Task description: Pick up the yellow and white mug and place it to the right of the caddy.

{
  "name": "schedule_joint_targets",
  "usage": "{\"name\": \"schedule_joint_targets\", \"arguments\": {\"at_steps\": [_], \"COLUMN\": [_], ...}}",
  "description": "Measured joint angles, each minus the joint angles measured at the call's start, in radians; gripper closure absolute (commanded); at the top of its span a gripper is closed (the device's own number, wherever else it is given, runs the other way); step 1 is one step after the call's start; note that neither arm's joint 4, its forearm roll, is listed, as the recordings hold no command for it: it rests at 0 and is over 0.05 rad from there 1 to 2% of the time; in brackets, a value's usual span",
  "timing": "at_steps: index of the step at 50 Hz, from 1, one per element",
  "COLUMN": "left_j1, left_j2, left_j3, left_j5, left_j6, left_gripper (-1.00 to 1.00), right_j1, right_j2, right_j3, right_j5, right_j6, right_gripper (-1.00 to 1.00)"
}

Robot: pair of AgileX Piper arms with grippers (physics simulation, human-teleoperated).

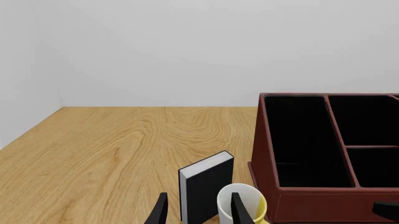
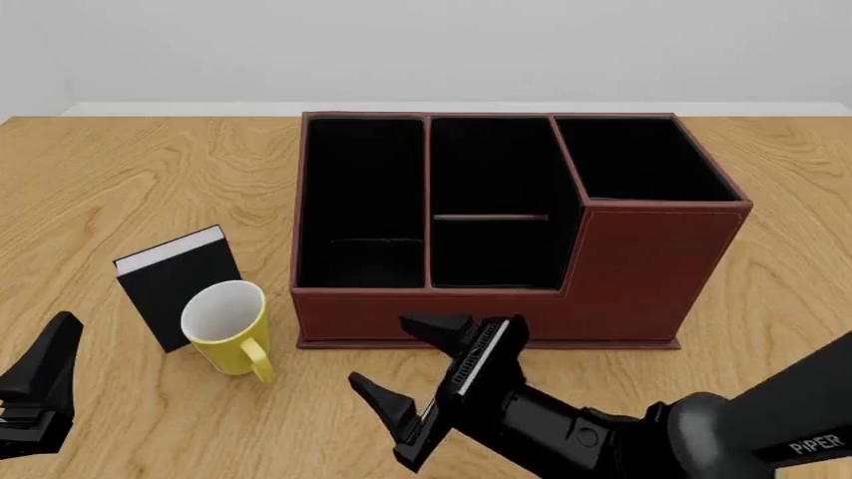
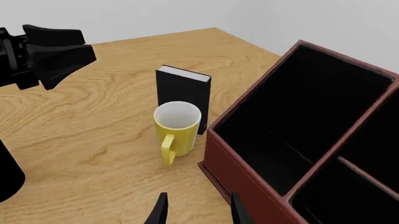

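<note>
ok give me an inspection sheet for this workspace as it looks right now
surface: wooden table, light grain, nothing spilled.
job's things: yellow and white mug upright, handle toward the arms' side, standing left of the caddy; the caddy's compartments look empty.
clutter: a small black book with white page edges stands on end just behind the mug; touching or not, cannot tell.
grippers: right gripper open, low in front of the caddy, holding nothing; left gripper at the near left edge, apart from the mug, its fingers spread in the left wrist view.
cables: nothing seen.
surroundings: plain pale wall behind the table.
</note>
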Motion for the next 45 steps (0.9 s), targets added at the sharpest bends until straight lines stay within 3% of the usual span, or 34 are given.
{"name": "schedule_joint_targets", "arguments": {"at_steps": [45], "left_j1": [0.000], "left_j2": [0.000], "left_j3": [0.000], "left_j5": [0.000], "left_j6": [0.000], "left_gripper": [-1.00], "right_j1": [0.042], "right_j2": [0.130], "right_j3": [-0.184], "right_j5": [0.075], "right_j6": [-0.001], "right_gripper": [-1.00]}}
